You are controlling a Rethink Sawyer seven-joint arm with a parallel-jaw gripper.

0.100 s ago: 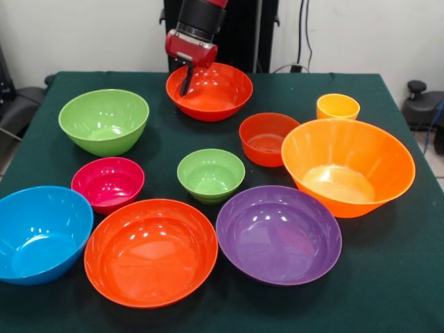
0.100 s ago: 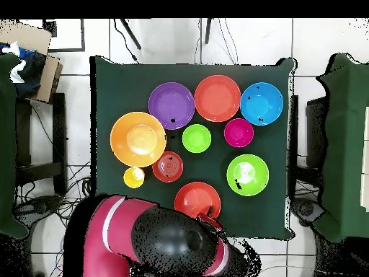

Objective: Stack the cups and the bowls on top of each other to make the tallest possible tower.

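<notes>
Blue plastic sits furthest left in the front view: a large blue bowl [image 1: 40,232] at the near corner of the dark green counter [image 1: 402,277]. Behind it stands a big lime green bowl [image 1: 104,120], and between the two, a little to the right, a small magenta bowl [image 1: 108,183]. Next comes a wide red-orange bowl [image 1: 150,251] at the near edge, its rim just beside the blue one. Further back, the red and black arm comes down to another red-orange bowl [image 1: 209,91] near the far edge; the pincer [image 1: 186,80] has one dark finger [image 1: 185,81] over the bowl's left rim, and whether it is apart or clamped on that rim cannot be told. A small lime green bowl [image 1: 211,175] sits at the centre, with a large purple bowl [image 1: 279,234] in front of it to the right. A small red-orange bowl [image 1: 267,138] stands beside the large orange bowl [image 1: 348,165], their rims nearly touching. Behind the orange bowl is the yellow-orange cup [image 1: 338,107]. Every bowl and the cup sits upright and separately on the counter; nothing is stacked.
</notes>
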